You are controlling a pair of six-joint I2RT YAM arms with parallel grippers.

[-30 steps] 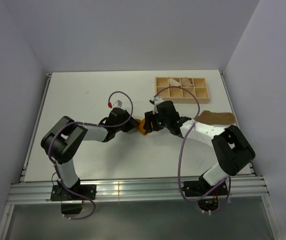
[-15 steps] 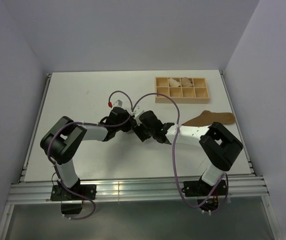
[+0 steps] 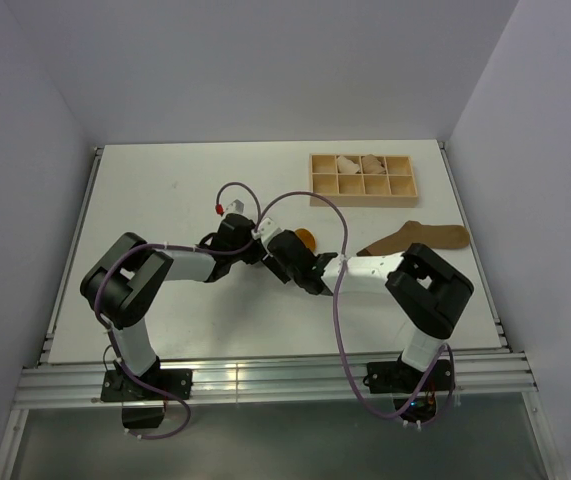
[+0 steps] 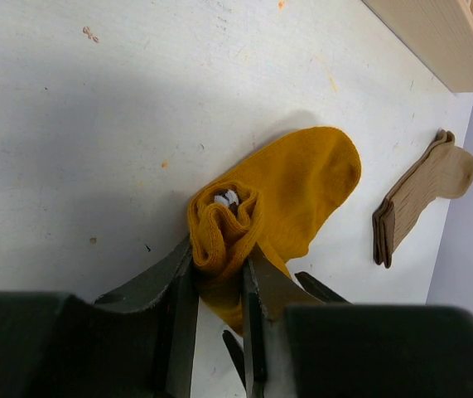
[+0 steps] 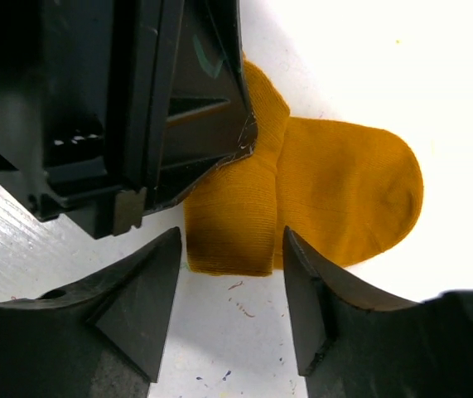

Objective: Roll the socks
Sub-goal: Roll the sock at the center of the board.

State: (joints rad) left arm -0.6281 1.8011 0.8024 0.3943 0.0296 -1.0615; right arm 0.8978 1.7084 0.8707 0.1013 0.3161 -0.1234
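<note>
A mustard-orange sock (image 4: 306,186) lies mid-table, its cuff end rolled into a bundle (image 4: 219,220). My left gripper (image 4: 218,249) is shut on that bundle, one finger on each side. My right gripper (image 5: 232,249) faces it from the opposite side. It is open, with its fingertips either side of the roll's flat end (image 5: 228,236) and a gap to each. The sock's toe (image 3: 306,238) shows behind the right wrist in the top view. The tan-brown sock (image 3: 415,238) lies flat at the right, with no gripper near it.
A wooden compartment tray (image 3: 363,200) stands at the back right with pale rolled bundles (image 3: 348,163) in its far cells. Both arms meet close together at mid-table, and the right arm's cable (image 3: 340,300) loops over the table.
The right arm has turned its gripper beside the left one at the roll. The mustard toe now shows beyond the right wrist. The left gripper has held still.
</note>
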